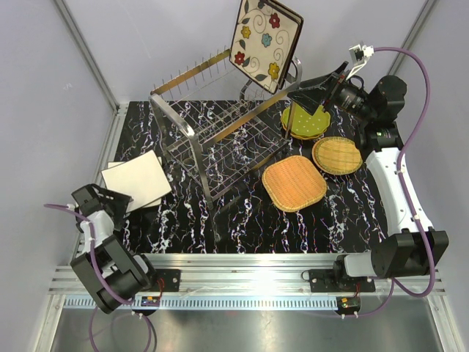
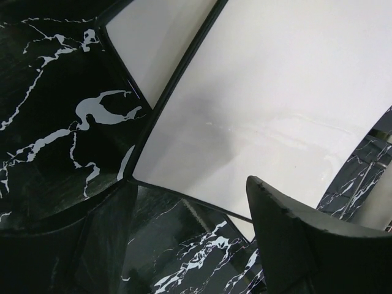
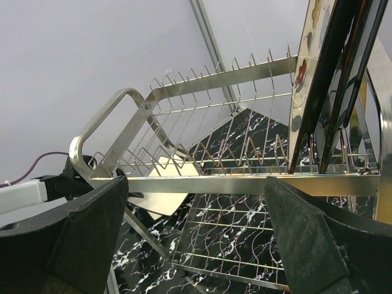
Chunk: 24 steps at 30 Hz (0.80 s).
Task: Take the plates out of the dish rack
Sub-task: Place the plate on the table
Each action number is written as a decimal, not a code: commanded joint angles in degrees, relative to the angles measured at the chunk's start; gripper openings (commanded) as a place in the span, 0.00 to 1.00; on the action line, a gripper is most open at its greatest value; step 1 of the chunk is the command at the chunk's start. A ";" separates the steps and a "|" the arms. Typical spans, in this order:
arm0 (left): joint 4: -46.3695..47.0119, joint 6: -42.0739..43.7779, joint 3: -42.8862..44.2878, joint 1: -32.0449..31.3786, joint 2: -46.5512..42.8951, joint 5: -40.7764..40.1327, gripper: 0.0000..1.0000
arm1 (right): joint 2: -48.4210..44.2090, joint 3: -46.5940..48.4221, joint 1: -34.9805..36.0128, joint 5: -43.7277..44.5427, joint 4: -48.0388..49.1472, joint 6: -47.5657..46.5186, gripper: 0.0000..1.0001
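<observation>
Five plates lay on the black marbled tabletop (image 1: pixel 333 216). Two were woven wicker plates, the orange one (image 1: pixel 293 183) nearer and the yellower one (image 1: pixel 337 154) just beyond it on the right. One was a green dotted plate (image 1: pixel 302 126), partly covered by the right arm, so any plate beneath it could not be made out. At the left, two cream square plates (image 1: pixel 135 180) overlapped; the left wrist view showed the upper one (image 2: pixel 275 92) lying over the lower one (image 2: pixel 153 43).

The dish rack (image 1: pixel 220 139) held the flower-patterned plate (image 1: pixel 265 40) upright at its far right end. The right wrist view showed a second dark-backed plate (image 3: pixel 343 73) just behind it, cut off at the frame edge.

The right end effector (image 1: pixel 314 92) hung beside the rack's right end, fingers spread and released. The left end effector (image 1: pixel 99 199) sat over the near corner of the cream plates, fingers apart and gripping nothing.
</observation>
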 commanded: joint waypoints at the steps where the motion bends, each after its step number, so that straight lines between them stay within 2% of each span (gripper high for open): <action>1: -2.72 2.47 4.37 0.45 -1.56 -0.87 0.74 | -1.88 0.45 -0.26 -0.57 1.33 -0.67 1.00; 13: -7.56 6.08 11.23 0.54 -7.45 6.33 0.76 | -1.35 2.99 -0.35 -2.68 -1.13 -3.65 1.00; 21: -7.21 6.34 13.60 0.45 -8.15 13.81 0.82 | 4.71 13.53 -0.26 -2.25 -9.12 -3.05 1.00; 24: -7.21 6.43 15.09 0.10 -7.80 16.79 0.88 | 8.13 19.68 -0.26 0.04 -14.29 -1.03 1.00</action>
